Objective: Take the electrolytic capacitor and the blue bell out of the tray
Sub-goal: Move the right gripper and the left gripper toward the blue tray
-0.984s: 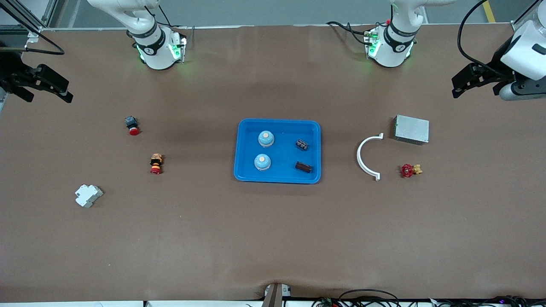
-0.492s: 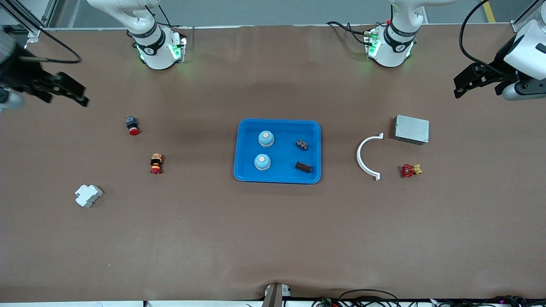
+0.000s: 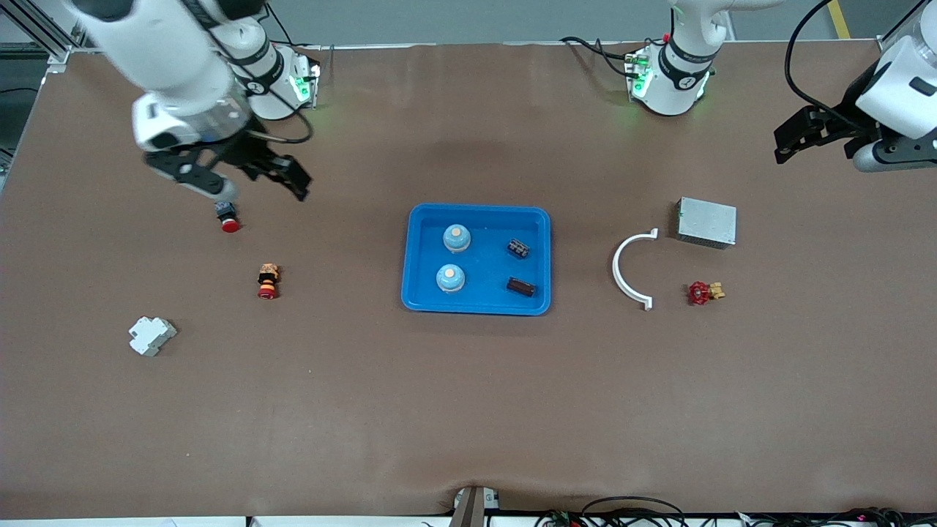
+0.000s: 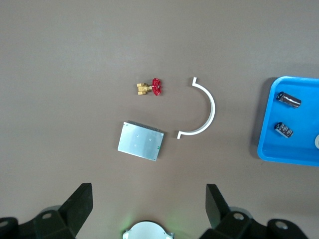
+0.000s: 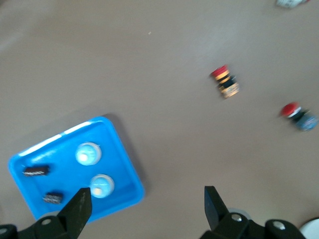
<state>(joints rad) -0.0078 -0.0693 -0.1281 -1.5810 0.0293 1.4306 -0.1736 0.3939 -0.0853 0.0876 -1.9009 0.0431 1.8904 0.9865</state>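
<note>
- tray [image 3: 421, 293]: bright-blue, shallow, raised rim, about mid-table between the two arms' ends; also seen in the left wrist view [image 4: 264, 149] and right wrist view [image 5: 127, 174].
- blue bells: two pale-blue domed bells inside the tray, on the half toward the right arm's end; one farther from the front camera [image 3: 456, 237], one nearer [image 3: 450, 277]. upright, apart from each other and from the rim.
- electrolytic capacitors: two dark cylinders lying on their sides in the tray's half toward the left arm's end; one farther from the front camera [image 3: 519, 248], one nearer [image 3: 520, 286]. long axes run roughly crosswise to the tray's short side, each slightly skewed.
- right gripper [image 3: 245, 176]: fingers spread wide, empty, in the air over bare table beside the red push button [image 3: 227, 217]; the tray lies toward mid-table from it, bell side first.
- left gripper [image 3: 823, 139]: fingers spread wide, empty, over the table's edge at the left arm's end, above the grey metal box [image 3: 706, 222]; this arm waits.
- key relation (judgement): the right gripper is the nearer hand to the tray, and the bells face its side; the capacitors sit on the left arm's side, suiting that gripper, with jaws set across each cylinder's long axis.
- task state: all four items are in the tray; nothing removed.
</note>
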